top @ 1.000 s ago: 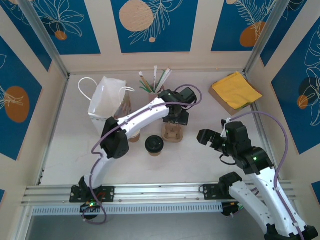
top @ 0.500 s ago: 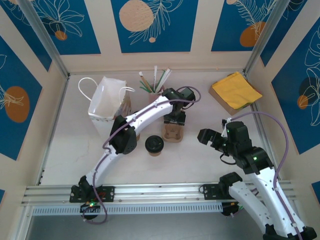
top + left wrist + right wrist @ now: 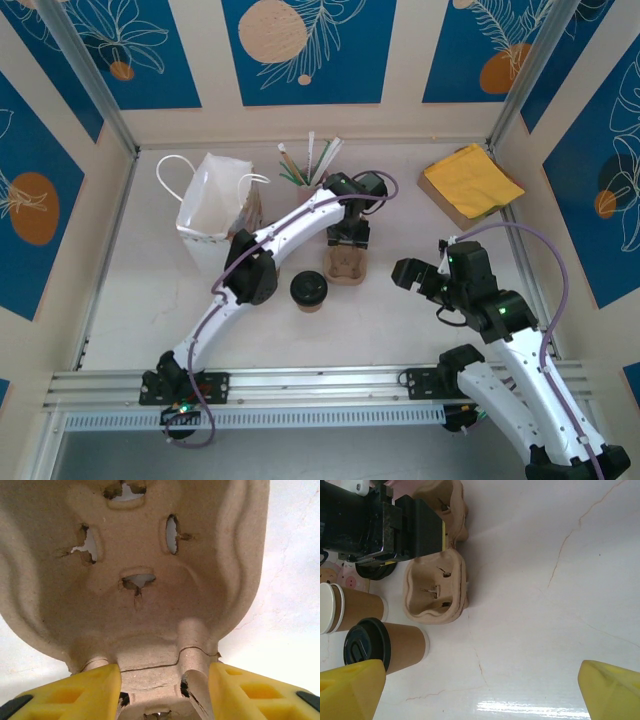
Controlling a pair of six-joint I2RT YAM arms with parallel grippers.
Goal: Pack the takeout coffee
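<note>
The takeout coffee (image 3: 308, 290), a brown paper cup with a black lid, stands left of a pulp cup carrier (image 3: 345, 264). My left gripper (image 3: 347, 243) sits over the carrier's far end. In the left wrist view its yellow fingers (image 3: 85, 690) press from both sides on the carrier's (image 3: 145, 555) middle ridge, so the left gripper (image 3: 165, 680) is shut on it. My right gripper (image 3: 410, 272) hovers open to the right of the carrier. The right wrist view has the right gripper (image 3: 480, 695) open over bare table, with the coffee (image 3: 395, 647) and the carrier (image 3: 437, 587) at the left.
An open brown cup (image 3: 355, 608) stands beside the coffee. A white bag (image 3: 212, 200) with handles is at the back left, and a cup of stirrers (image 3: 305, 170) is behind the carrier. Yellow napkins (image 3: 470, 180) lie on a box at the back right.
The left arm's elbow has swung right and its jaws have narrowed onto the carrier's ridge. The right gripper has shifted slightly left.
</note>
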